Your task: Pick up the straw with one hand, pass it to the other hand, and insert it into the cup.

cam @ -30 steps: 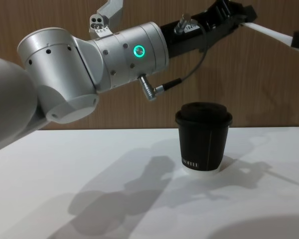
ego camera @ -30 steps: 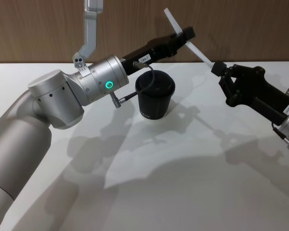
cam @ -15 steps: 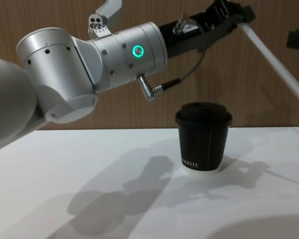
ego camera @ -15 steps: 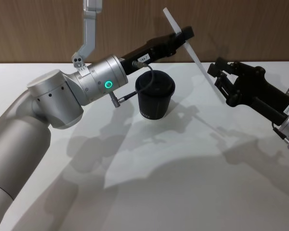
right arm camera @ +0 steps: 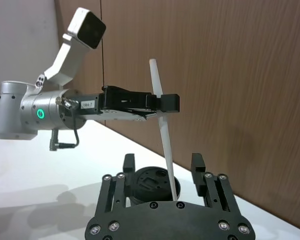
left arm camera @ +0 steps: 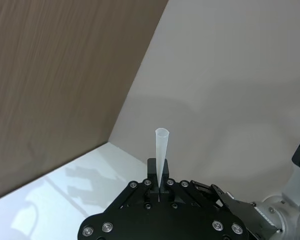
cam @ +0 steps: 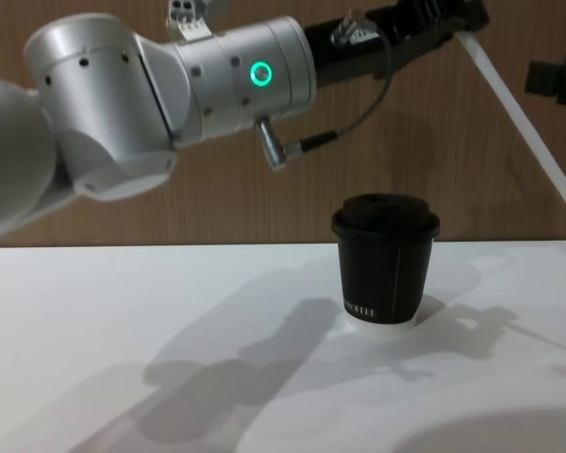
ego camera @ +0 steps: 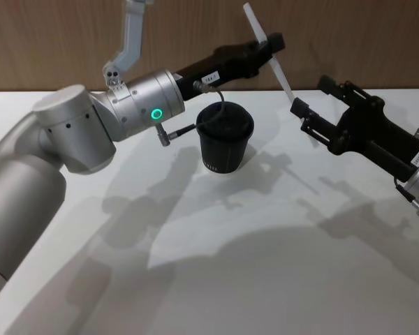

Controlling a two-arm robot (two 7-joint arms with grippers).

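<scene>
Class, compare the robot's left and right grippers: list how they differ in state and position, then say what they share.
The left gripper is shut on the straw; the right gripper is open and holds nothing. The left gripper is up above the cup; the right gripper is off to the cup's right, its fingers pointing toward the straw's lower end. Both are black and raised off the table.

Bright, diffuse light from above lit the white surface [ego camera: 265, 279] evenly, and soft, overlapping grey shadows of both arms and the cup [cam: 385, 264] lay across it. The silver left arm [ego camera: 70, 132] carried mild highlights along its casing, and its green ring [ego camera: 156, 114] glowed clearly.
</scene>
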